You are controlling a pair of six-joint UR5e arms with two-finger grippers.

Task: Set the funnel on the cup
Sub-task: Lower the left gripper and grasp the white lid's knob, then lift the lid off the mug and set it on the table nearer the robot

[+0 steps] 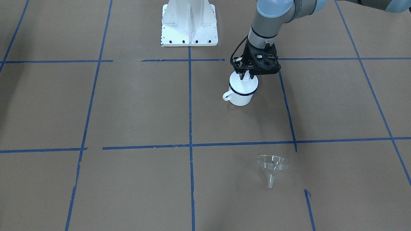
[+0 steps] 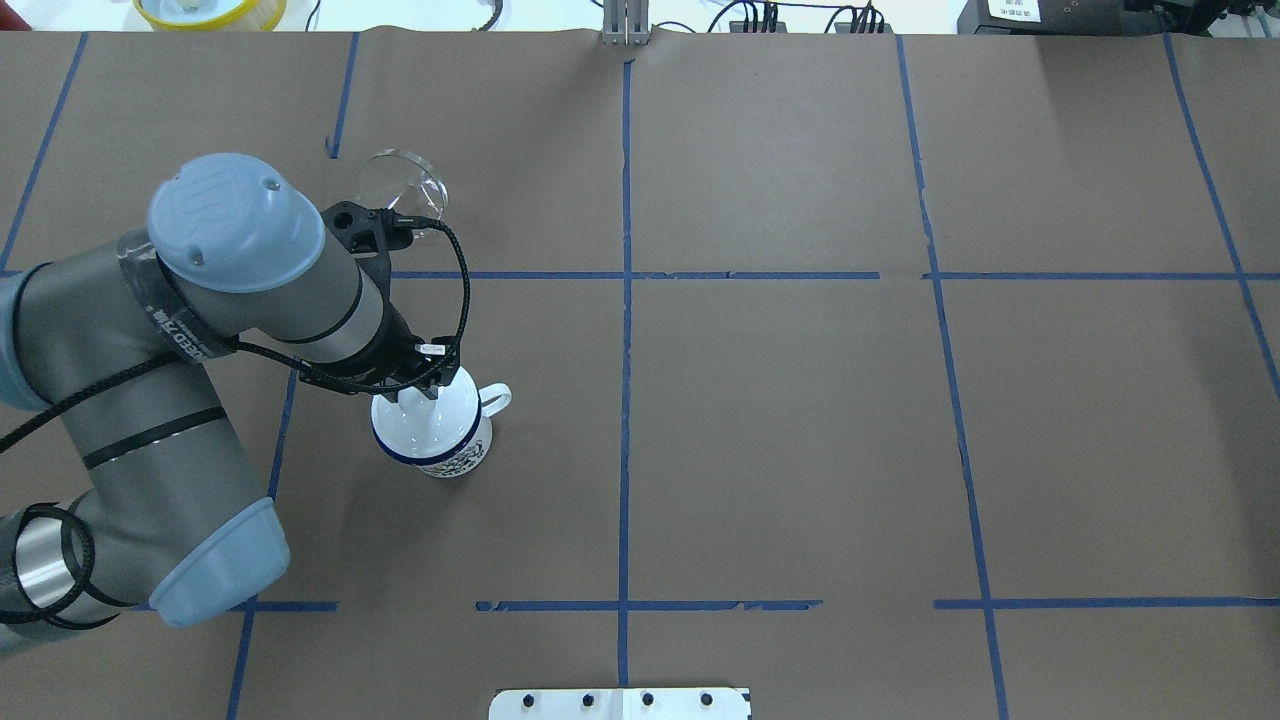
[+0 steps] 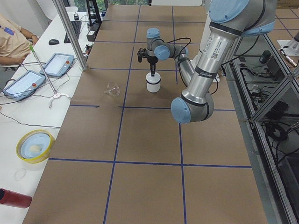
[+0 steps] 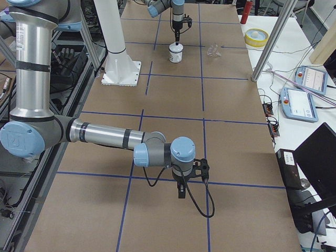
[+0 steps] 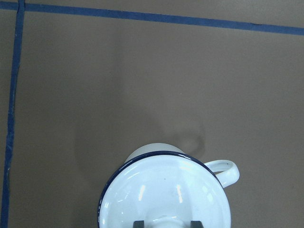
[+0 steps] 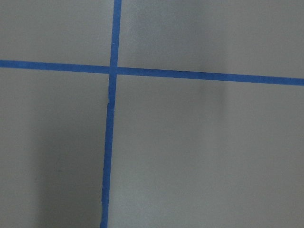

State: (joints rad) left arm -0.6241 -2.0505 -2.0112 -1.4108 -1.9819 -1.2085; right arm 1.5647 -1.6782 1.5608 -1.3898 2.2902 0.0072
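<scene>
The cup (image 1: 240,98) is a white mug with a dark blue rim, standing upright with a white domed lid (image 5: 166,190) on it. My left gripper (image 1: 245,76) points straight down over the cup, its fingers closed on the lid's knob. The wrist view shows the lid inside the blue rim and the cup's handle (image 5: 228,171). The clear funnel (image 1: 272,165) lies on its side on the table, well apart from the cup. In the overhead view the funnel (image 2: 400,180) is partly hidden behind my left arm. My right gripper (image 4: 181,191) hangs above bare table far from both; I cannot tell its state.
The table is brown paper with blue tape lines (image 1: 190,106). The white robot base (image 1: 189,24) stands at the table's near edge. A yellow bowl (image 3: 35,144), tablets (image 3: 58,64) and an operator sit beyond the table's far side.
</scene>
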